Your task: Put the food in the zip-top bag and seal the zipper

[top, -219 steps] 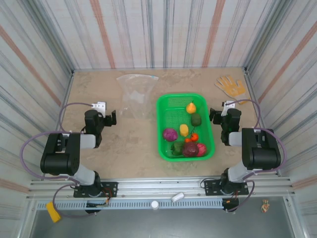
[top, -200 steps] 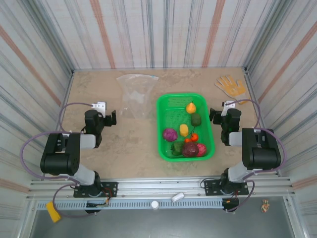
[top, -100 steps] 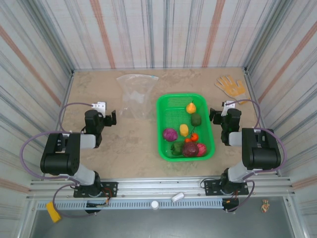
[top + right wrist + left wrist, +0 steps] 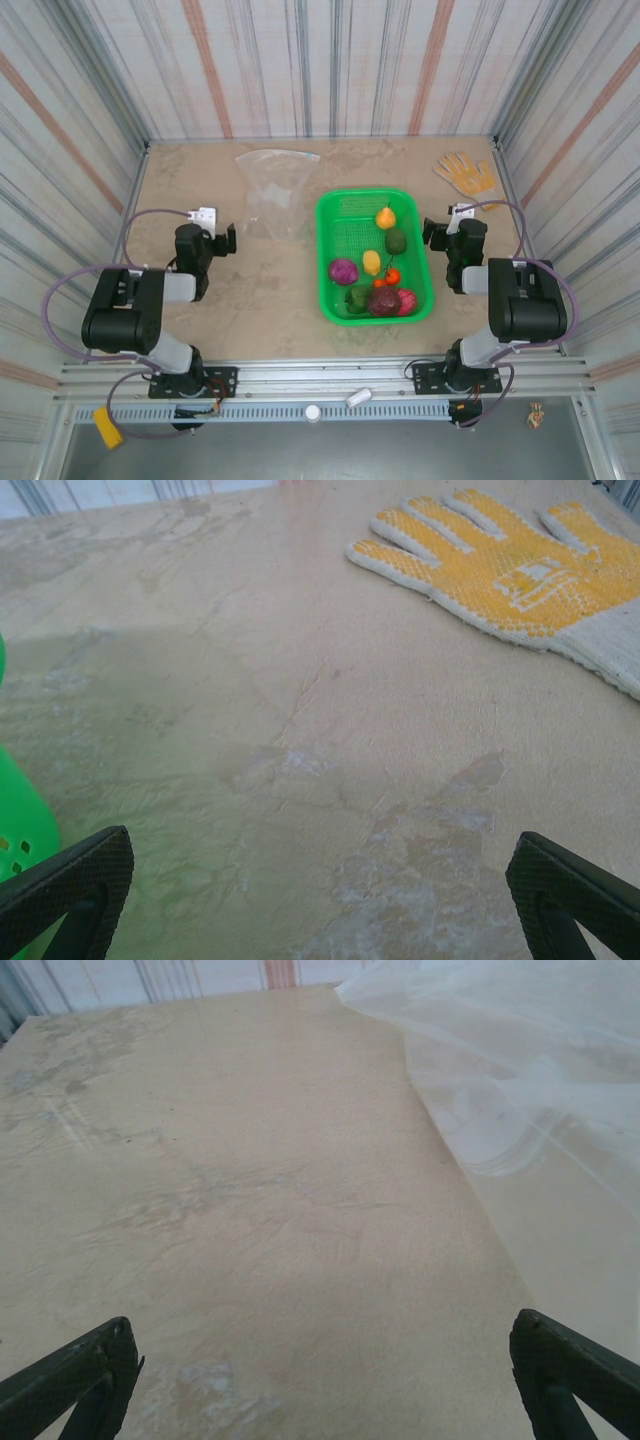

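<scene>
Jaws wide, empty: left gripper [image 4: 320,1365], right gripper [image 4: 318,885]

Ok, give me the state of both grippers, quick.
Left gripper: open, holding nothing.
Right gripper: open, holding nothing.

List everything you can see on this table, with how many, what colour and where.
zip-top bag: one, clear, far middle of the table, empty.
basket: one, green, right of centre.
food: about eight pieces, purple, yellow, green, orange, red, all in the basket.
glove: one, yellow and white, far right corner.
table: one, beige.
left arm: one, black, near left, jaws open.
right arm: one, black, near right, jaws open.
</scene>
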### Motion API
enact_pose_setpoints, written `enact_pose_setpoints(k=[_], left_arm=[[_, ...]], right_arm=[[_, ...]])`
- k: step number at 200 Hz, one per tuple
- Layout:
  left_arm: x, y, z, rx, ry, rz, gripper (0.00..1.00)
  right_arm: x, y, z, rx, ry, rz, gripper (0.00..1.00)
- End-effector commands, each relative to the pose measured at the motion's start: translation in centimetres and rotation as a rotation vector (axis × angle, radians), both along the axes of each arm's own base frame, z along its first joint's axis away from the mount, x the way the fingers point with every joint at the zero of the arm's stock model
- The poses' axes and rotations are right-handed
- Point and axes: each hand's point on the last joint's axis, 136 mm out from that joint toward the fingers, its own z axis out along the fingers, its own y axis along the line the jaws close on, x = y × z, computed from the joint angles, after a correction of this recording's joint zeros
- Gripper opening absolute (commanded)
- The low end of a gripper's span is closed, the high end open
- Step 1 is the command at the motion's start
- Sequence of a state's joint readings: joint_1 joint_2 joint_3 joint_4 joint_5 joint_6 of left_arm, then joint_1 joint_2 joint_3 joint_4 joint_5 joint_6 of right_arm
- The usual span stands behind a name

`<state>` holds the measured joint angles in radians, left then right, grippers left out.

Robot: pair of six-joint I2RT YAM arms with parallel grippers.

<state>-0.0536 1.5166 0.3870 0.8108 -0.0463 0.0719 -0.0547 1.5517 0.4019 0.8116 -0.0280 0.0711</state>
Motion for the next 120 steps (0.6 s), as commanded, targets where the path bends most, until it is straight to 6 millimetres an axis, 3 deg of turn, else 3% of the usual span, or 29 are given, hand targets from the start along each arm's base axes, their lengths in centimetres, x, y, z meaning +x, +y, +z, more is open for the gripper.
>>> enact_pose_setpoints(k=[1,24,55,74,85,101,120], left_arm=[[0.4,0.4,2.8,0.034,-0.043,0.029,0.99],[-0.7,-0.4,8.7,0.099,-0.001,0.061,0.99],[-3.7,-1.3,17.8,-0.090,-0.050,0.088,0.99],[-6.5,-3.8,22.2,-0.185,-0.080,0.031,0.99],[-8.6,-6.2,24.2,-0.227,-0.092,-0.061,0.99],[-12.4,-8.4,26.3,-0.366,-0.063,-0.120,0.99],[-17.3,-9.5,26.4,-0.506,0.076,-0.168,0.99]], right_arm=[[0.1,0.0,0.5,0.021,-0.017,0.006,0.99],[0.7,0.0,2.4,0.018,0.057,0.003,0.99],[1.0,-2.6,8.7,0.140,-0.044,-0.164,0.99],[0.6,-2.3,12.8,0.229,-0.122,-0.182,0.99],[0.2,-0.9,15.6,0.256,-0.171,-0.157,0.99],[-1.2,3.5,20.1,0.244,-0.246,-0.032,0.99],[-4.6,9.4,24.7,0.266,-0.294,0.150,0.99]])
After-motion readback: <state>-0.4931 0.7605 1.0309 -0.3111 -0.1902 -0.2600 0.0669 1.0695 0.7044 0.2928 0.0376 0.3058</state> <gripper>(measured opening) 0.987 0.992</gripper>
